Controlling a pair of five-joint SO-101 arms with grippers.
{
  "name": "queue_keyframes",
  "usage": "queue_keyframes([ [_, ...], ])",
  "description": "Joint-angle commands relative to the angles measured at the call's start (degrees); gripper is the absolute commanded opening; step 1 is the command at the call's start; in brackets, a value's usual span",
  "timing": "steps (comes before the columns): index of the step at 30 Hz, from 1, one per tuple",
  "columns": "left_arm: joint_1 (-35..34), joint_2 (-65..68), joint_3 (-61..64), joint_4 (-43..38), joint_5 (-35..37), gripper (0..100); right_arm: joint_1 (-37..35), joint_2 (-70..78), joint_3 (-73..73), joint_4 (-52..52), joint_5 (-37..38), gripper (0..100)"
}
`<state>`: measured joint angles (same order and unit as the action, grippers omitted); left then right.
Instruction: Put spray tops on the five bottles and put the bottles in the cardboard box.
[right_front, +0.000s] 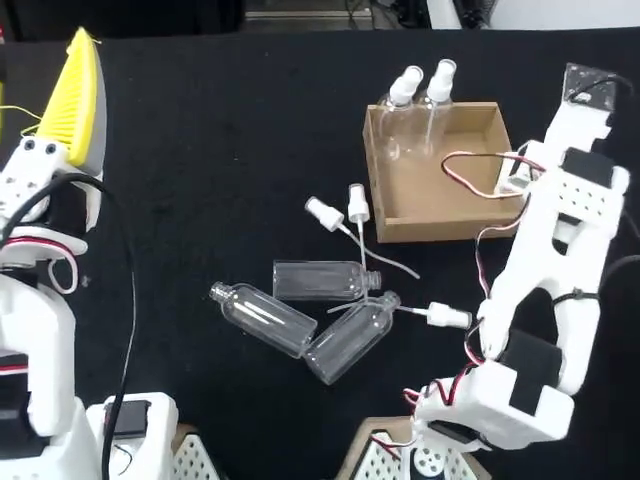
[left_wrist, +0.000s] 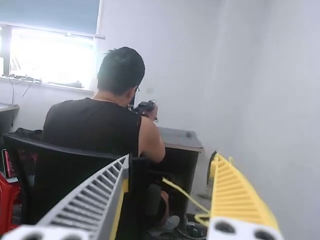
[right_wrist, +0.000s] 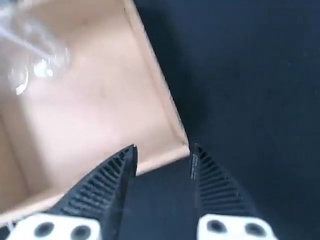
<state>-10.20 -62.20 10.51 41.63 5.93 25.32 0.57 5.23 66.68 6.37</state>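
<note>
Three uncapped bottles (right_front: 318, 280) lie tangled with spray tops (right_front: 325, 213), so right gripper (right_wrist: 163, 150) or left gripper (left_wrist: 170, 162), jaws spread and empty, could snag one and scatter the pile.

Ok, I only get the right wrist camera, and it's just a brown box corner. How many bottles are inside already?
Observer: Two clear plastic bottles, both topped, stand in a far corner of the brown cardboard box.
Operator: Where are the others?
Observer: Three clear uncapped bottles lie on the black table, outside the box.
Operator: Any tops left?
Observer: Three white spray tops lie on the table beside them.
</note>
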Motion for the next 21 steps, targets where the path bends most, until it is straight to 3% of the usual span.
queue_keyframes([
  [1, 3.3, 1.9, 1.1, -1.1, -0.3, 25, 2.1, -2.2, -4.9, 4.6, 2.1, 15.1],
  [8, 3.1, 9.2, 8.0, 0.0, -1.6, 25, -3.6, -9.1, -4.9, 14.1, 5.9, 14.9],
  [12, 2.8, 12.7, 13.9, 8.4, -8.7, 25, -10.6, -13.0, -4.9, 20.6, 5.6, 14.9],
  [15, -0.4, 11.9, 17.6, 14.7, -9.8, 25, -16.3, -15.4, -4.5, 24.3, 5.6, 14.9],
  [21, -8.2, 8.4, 29.5, 15.5, -9.7, 25, -26.7, -24.0, 5.1, 25.2, 6.0, 14.9],
])
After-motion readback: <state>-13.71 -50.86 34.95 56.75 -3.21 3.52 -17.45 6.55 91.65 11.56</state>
